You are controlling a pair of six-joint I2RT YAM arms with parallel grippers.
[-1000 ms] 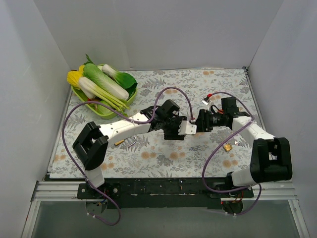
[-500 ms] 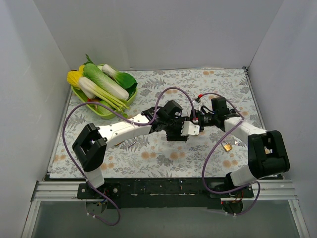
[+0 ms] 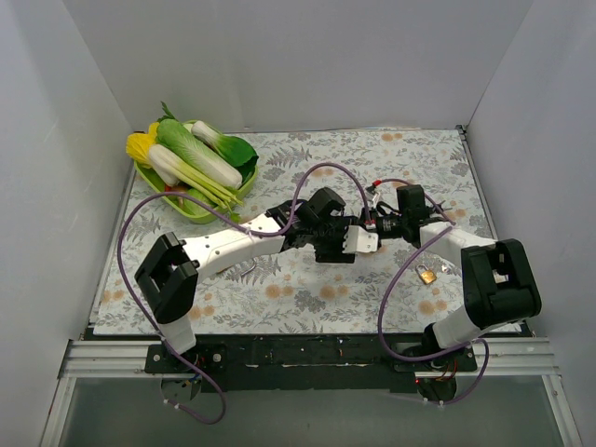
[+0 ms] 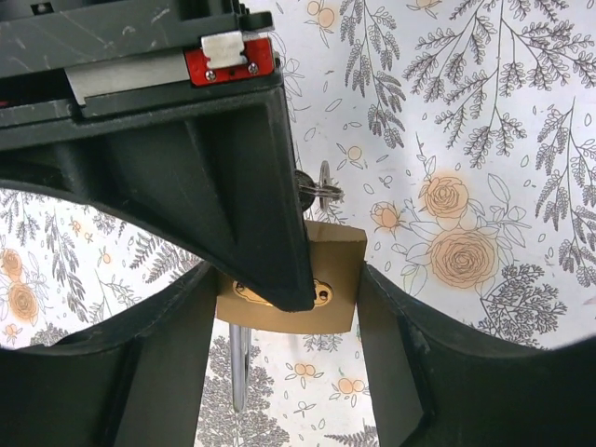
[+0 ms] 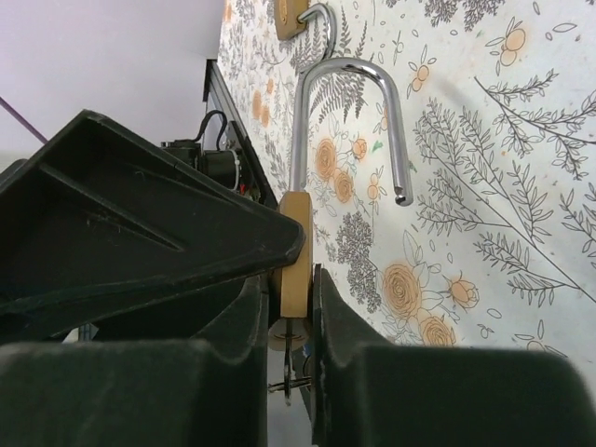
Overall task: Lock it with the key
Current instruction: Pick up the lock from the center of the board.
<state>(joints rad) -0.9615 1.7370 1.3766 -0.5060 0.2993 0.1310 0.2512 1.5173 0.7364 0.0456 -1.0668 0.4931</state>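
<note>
A brass padlock (image 4: 337, 279) hangs above the table, and my left gripper (image 4: 289, 279) is shut on its two side edges. Its steel shackle (image 5: 349, 70) is swung open, with the free end in the air. The key (image 4: 322, 191) sticks out of the padlock's bottom end, a ring hanging from it. My right gripper (image 5: 291, 279) has come in from the right. It is shut around that key end, with the key's head (image 5: 291, 333) and the lower part of the brass body (image 5: 296, 233) between its fingers. In the top view both grippers (image 3: 357, 238) meet at the table's middle.
A second small padlock (image 3: 426, 275) lies on the floral cloth by the right arm. Another padlock (image 5: 287, 17) lies further left on the cloth. A green tray (image 3: 191, 210) of vegetables stands at the back left. White walls enclose the table.
My right gripper moved left onto the padlock held by my left gripper. Its jaws went from wide open to closed around the key end. The left gripper kept its hold.
</note>
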